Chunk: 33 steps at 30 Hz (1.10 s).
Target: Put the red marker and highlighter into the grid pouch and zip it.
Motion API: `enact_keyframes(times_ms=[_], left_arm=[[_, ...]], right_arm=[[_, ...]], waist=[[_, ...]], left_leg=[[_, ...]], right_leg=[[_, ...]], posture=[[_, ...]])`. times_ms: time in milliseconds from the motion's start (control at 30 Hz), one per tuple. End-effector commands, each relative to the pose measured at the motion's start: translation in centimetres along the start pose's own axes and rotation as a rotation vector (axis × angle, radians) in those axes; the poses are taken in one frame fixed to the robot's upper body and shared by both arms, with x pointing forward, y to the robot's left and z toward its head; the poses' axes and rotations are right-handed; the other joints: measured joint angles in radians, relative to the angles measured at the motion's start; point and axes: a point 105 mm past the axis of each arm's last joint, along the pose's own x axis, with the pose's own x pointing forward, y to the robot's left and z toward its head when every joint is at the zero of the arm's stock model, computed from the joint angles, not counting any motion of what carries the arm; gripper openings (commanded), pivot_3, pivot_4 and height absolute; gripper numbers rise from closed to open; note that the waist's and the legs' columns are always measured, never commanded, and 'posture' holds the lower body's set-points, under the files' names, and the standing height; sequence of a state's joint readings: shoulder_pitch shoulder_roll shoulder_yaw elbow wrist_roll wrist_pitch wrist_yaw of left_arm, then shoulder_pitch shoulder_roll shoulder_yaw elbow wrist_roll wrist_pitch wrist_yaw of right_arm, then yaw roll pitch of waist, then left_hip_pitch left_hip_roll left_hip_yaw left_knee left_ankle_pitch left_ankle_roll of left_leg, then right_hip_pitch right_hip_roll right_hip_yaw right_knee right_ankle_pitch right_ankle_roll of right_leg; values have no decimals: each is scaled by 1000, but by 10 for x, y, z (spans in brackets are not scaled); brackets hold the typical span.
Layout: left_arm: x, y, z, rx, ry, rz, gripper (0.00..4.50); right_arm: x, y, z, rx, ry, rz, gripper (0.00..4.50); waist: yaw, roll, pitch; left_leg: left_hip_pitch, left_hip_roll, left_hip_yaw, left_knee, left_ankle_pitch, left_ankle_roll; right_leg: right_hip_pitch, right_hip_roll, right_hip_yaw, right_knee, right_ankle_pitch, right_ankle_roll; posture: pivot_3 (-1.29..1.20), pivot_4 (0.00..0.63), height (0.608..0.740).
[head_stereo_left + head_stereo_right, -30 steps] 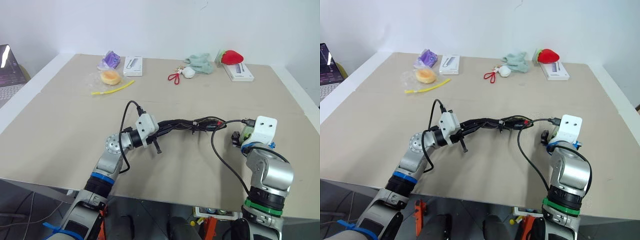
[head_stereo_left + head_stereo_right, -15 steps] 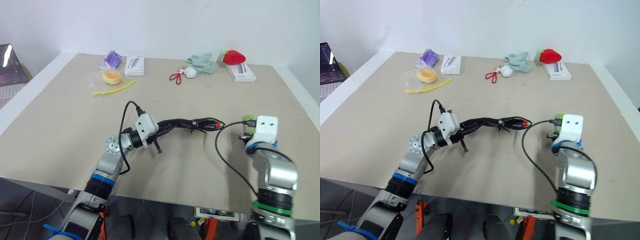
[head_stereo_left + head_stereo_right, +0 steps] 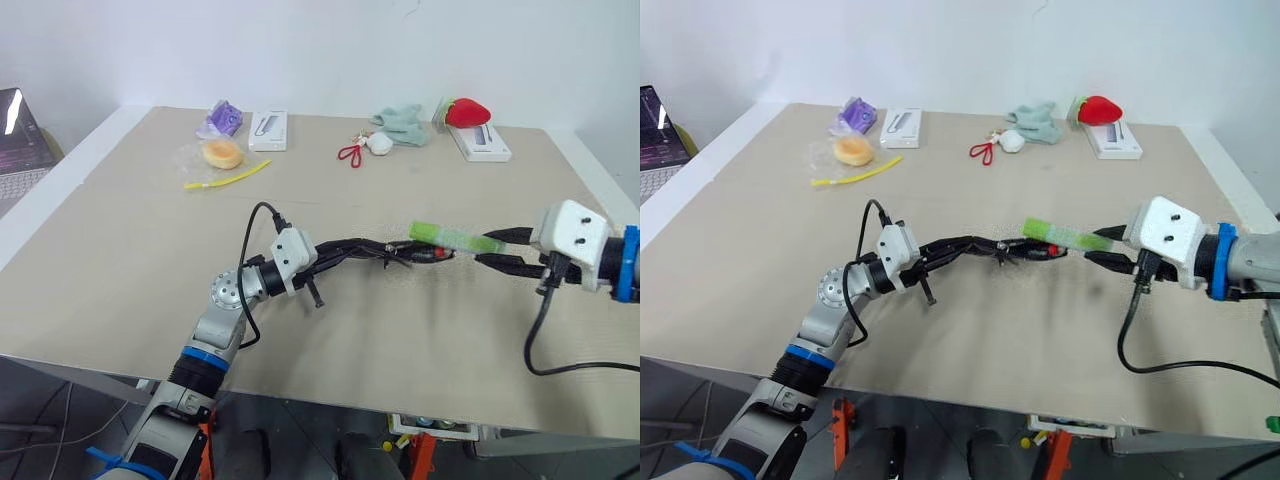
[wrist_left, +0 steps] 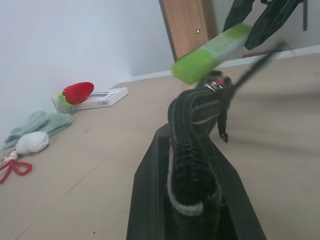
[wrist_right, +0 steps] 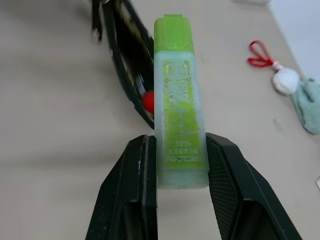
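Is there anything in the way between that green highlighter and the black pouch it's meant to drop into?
Nothing visible blocks it. The right claw holds the highlighter with its capped end just short of the grid pouch, whose mouth gapes open. The red marker already shows inside. The left claw grips the pouch's other end.

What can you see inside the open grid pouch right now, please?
Inside the grid pouch, a red tip, probably the red marker's cap, shows through the opening. Its body is hidden by the pouch wall and the highlighter.

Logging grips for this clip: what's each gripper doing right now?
Left gripper: shut on the grid pouch.
Right gripper: shut on the highlighter.
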<state>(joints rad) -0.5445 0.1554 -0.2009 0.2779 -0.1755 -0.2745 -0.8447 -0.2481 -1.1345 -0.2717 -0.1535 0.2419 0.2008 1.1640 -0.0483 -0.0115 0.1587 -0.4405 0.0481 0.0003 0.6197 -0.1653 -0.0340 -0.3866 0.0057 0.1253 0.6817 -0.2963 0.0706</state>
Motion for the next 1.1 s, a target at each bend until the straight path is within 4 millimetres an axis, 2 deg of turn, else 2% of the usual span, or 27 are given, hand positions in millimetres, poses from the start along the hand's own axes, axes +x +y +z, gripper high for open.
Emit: enact_keyframes(times_ms=[33, 167, 333, 600, 867, 1100], left_arm=[[4, 4, 13, 33, -39, -2, 0], [4, 4, 12, 33, -36, 0, 0], [0, 6, 9, 34, -16, -4, 0], [3, 4, 9, 35, -16, -19, 0], [5, 3, 10, 36, -22, -29, 0], [7, 0, 13, 57, -29, -47, 0]], right_arm=[[-6, -8, 8, -59, -6, 5, 1001], [-8, -5, 12, -33, -32, 29, 1001], [-20, -16, 25, 5, -74, -11, 1001], [-28, -8, 30, 71, -78, 8, 1001], [-22, 3, 11, 44, 19, 48, 1001], [-15, 2, 1, -11, 65, 54, 1001]], waist=[[0, 0, 0], [0, 0, 0], [1, 0, 0], [2, 0, 1], [2, 0, 1], [2, 0, 1]], left_leg=[[0, 0, 0, 0, 0, 0], [1, 0, 0, 0, 0, -1], [0, 0, 0, -1, 0, -1], [0, 0, -1, -1, 0, -1], [0, 0, 0, -1, 0, -1], [0, 0, 0, -1, 0, -1]], right_leg=[[0, 0, 0, 0, 0, 0], [0, 0, 0, 0, 0, 0], [0, 0, 0, 0, 0, -1], [0, 0, 0, 0, 0, 0], [0, 0, 0, 0, 0, 0], [0, 0, 0, 0, 0, 0]], posture=[[0, 150, 728], [0, 150, 728], [0, 150, 728], [0, 150, 728], [0, 150, 728], [0, 150, 728]])
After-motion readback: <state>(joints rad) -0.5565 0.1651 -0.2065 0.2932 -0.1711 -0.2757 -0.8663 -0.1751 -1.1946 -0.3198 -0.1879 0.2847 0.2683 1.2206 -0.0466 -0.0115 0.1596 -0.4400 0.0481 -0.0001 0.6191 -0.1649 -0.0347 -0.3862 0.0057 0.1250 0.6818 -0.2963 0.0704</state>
